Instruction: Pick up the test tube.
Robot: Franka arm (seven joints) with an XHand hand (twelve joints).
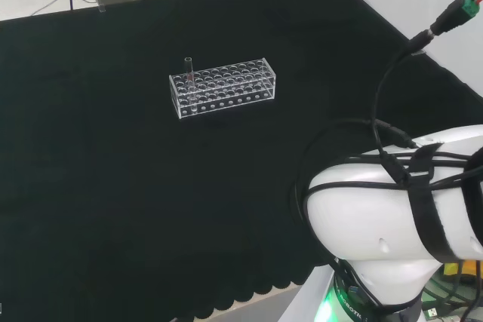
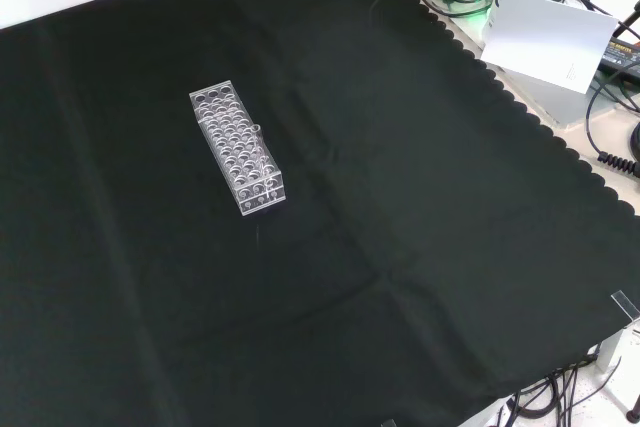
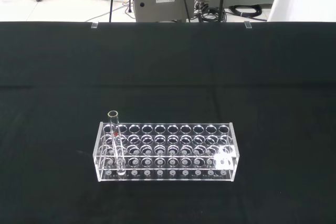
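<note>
Tube stands upright in a hole at the left end of the clear rack in the wrist view, its mouth above the rack's top. The rack sits on the black tabletop, well apart from the arm. Whether the robot hand is spread or curled I cannot tell. By my judgement nothing is grasped yet: approach, grip and lift all remain.
</note>
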